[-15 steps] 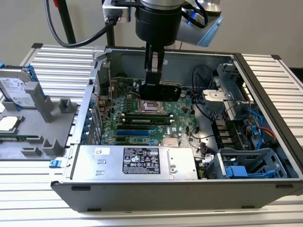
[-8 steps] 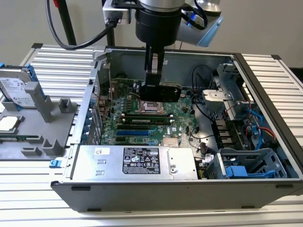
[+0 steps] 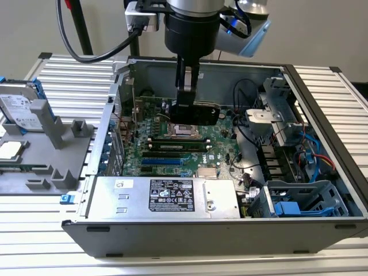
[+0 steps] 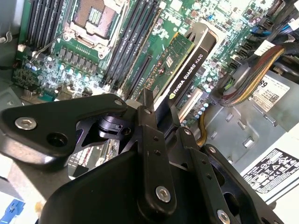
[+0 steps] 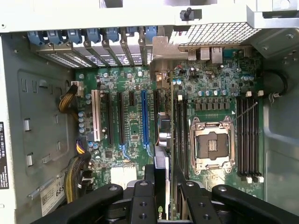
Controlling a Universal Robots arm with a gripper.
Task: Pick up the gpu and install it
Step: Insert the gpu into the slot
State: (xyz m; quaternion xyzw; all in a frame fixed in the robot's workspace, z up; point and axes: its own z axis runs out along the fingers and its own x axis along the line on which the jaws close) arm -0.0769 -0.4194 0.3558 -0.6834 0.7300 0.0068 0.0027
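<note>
At the near edge of the exterior view, a gray computer case [image 3: 190, 227] lies open on its side on the ribbed desk [image 3: 69, 86]. Just inside its near wall sits the silver power supply [image 3: 167, 196] with a black label. At about 4 o'clock from the case's middle is a drive cage with blue plastic parts [image 3: 299, 204], and cables [image 3: 313, 152] run along the side at 3 o'clock.

Deeper in, the green motherboard [image 3: 172, 141] covers the case floor, with its empty processor socket [image 3: 183, 130] near the centre. In the first wrist view the board's long slots, one white [image 5: 96, 115] and one blue [image 5: 144, 116], stand unfilled, and memory slots [image 5: 246, 135] flank the socket.

Above the board, the hand [image 3: 185, 99] hangs down from the black arm at 12 o'clock, closed on the gpu [image 3: 202, 112]. The card is held on edge over the socket area, clear of the board in the exterior view. In the second wrist view its black shroud [image 4: 189, 77] and green card face point away from the hand's fingers [image 4: 154, 154] toward the slots.

Outside the case, at 9 o'clock, a gray holder [image 3: 49, 129] carries a hard drive [image 3: 20, 106] standing tilted, with a processor chip [image 3: 11, 149] lying flat beside it.
</note>
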